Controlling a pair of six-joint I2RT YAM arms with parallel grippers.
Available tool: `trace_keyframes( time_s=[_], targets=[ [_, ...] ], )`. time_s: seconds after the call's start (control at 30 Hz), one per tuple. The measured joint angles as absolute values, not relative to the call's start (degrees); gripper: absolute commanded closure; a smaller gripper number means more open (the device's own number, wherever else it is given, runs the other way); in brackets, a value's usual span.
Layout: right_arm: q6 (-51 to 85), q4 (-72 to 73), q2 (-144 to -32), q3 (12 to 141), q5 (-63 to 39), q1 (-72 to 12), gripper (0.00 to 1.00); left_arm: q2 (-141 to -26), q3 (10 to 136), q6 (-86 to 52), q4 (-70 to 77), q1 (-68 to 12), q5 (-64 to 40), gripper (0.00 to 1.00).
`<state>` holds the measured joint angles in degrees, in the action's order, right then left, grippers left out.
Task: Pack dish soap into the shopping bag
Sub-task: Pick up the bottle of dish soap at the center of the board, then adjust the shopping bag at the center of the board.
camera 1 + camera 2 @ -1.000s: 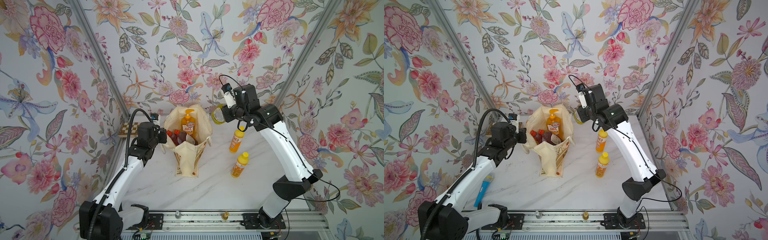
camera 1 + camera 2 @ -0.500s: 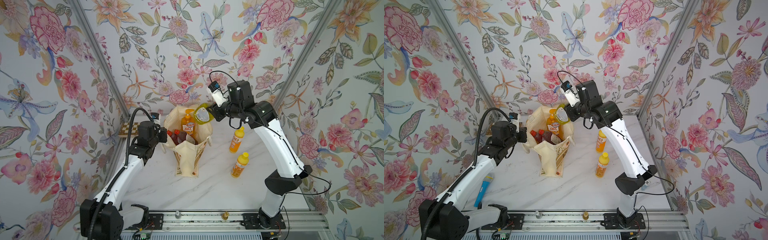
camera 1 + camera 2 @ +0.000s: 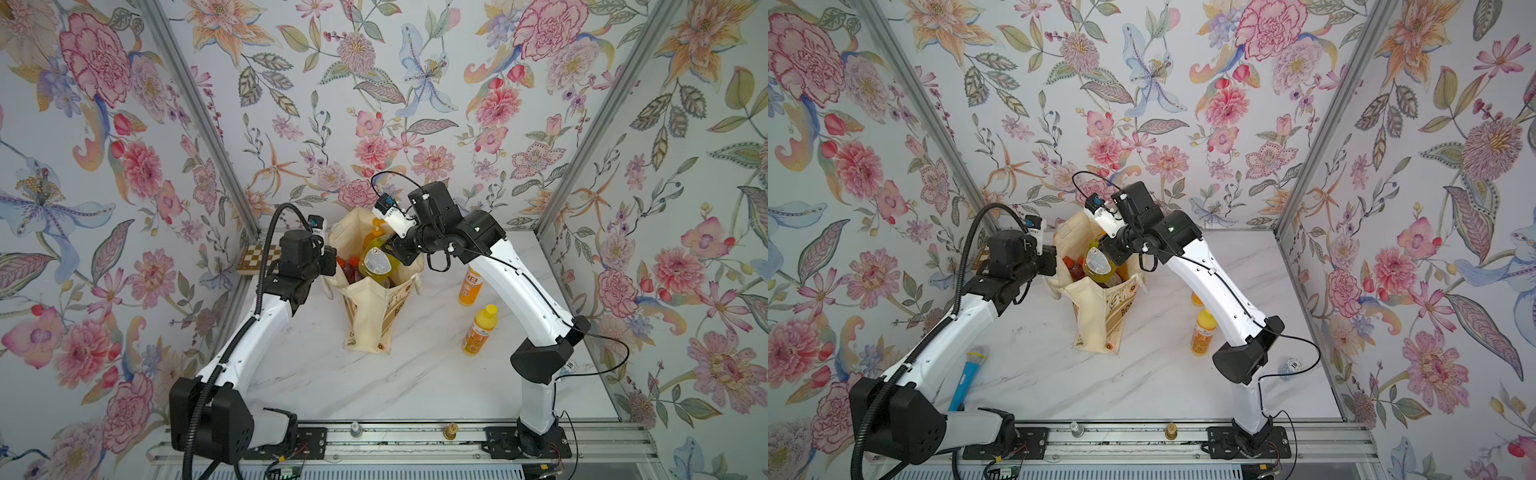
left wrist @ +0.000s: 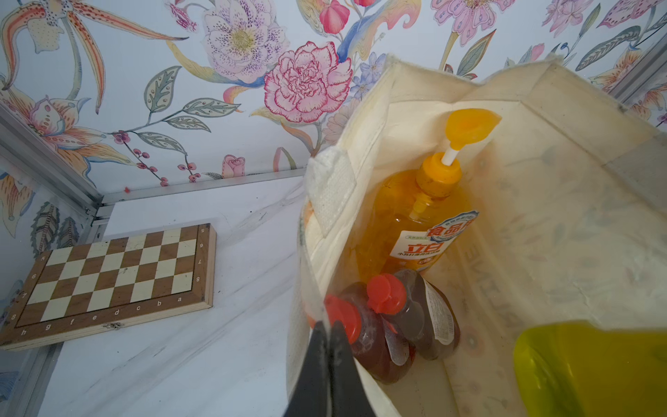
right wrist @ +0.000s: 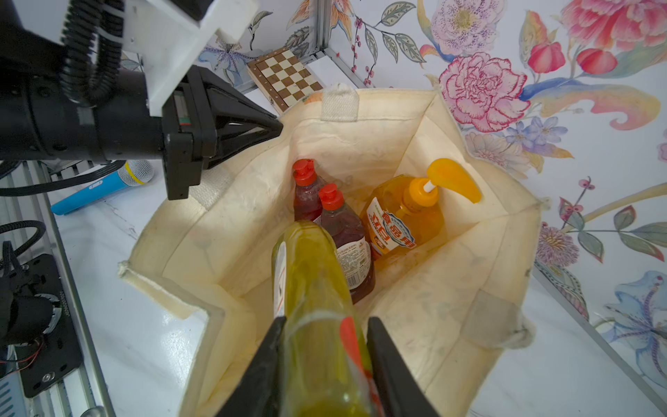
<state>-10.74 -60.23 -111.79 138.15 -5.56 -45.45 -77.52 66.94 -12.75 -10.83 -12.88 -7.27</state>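
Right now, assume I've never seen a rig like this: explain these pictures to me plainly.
Two robot arms stand at a marble table. Two pictures look down from above; two come from cameras on the arms' wrists. The left gripper is shut on the rim of the shopping bag. The right gripper holds an olive-green bottle tilted at its mouth. Inside are a pump bottle and two dark-red bottles. Two orange bottles stand on the table. A chessboard and a blue microphone lie there too.

Your workcell is closed in by three walls of pastel floral wallpaper, joined at the corners by aluminium posts. You work on a white marble-look table, evenly lit, with a metal rail along its near edge.
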Motion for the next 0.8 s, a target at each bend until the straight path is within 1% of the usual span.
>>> trace_keyframes(
  time_s=[0.37,0.53,0.6,0.8],
  targets=[
    [-10.1,-60.3,-112.0,137.1,-5.6,-48.1,1.00,-82.1,72.6,-8.8,-12.8,-11.4,-7.0,1.00],
    [-9.6,-60.3,-114.0,137.1,-5.6,-49.0,1.00,-82.8,73.5,-8.1,-13.1,-10.9,-6.9,1.00],
    [-9.3,-60.3,-115.2,137.1,-5.6,-49.2,1.00,-82.8,73.6,-8.1,-13.3,-10.8,-6.9,0.93],
    [-8.4,-60.3,-118.2,137.1,-5.1,-49.4,1.00,-80.7,73.6,-9.6,-12.8,-10.8,-7.0,0.59]
  ],
)
